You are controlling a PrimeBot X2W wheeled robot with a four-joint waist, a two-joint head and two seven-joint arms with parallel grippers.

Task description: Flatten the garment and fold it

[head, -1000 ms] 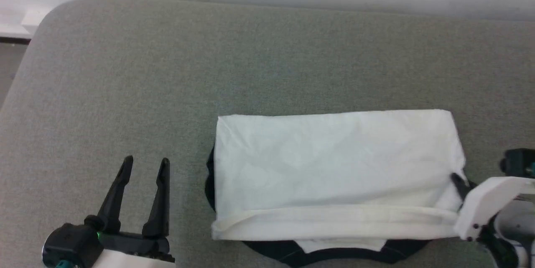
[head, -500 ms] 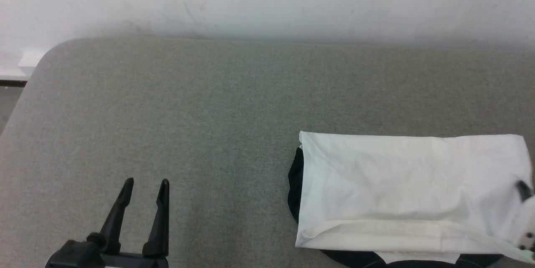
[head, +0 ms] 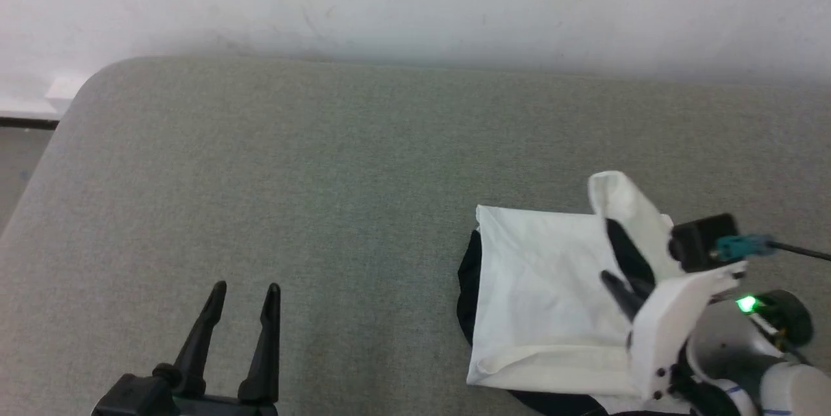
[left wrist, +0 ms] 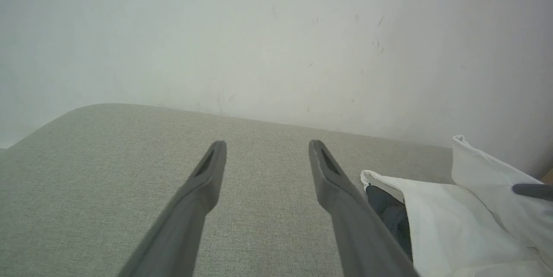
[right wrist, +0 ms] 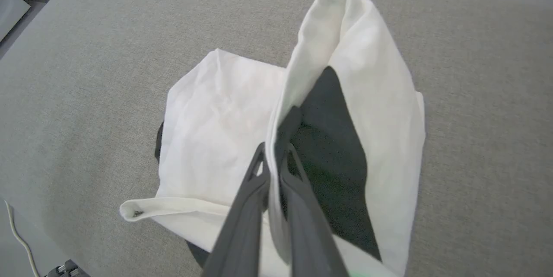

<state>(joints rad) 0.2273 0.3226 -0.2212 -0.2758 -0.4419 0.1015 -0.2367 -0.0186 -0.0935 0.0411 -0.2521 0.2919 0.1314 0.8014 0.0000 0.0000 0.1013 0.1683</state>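
Observation:
The garment (head: 545,286) lies partly folded on the grey couch-like surface (head: 324,176), white body up, black sleeve cloth peeking out at its left and bottom edges. My right gripper (head: 617,260) is shut on the garment's right edge and holds it lifted and curled over towards the left. In the right wrist view the raised white flap (right wrist: 345,52) arches over dark cloth, with my right gripper (right wrist: 274,151) pinching its edge. My left gripper (head: 243,293) stands open at the lower left, well clear of the garment (left wrist: 453,225), and my left gripper (left wrist: 265,149) holds nothing.
A white wall (head: 415,0) runs behind the grey surface. The surface's rounded left corner (head: 84,91) drops off to the floor (head: 19,150). A cable (right wrist: 19,238) trails at the lower left of the right wrist view.
My right gripper has lifted the garment's right edge and carried it leftwards over the body, so the white panel now looks about half as wide. The head camera shifted between frames.

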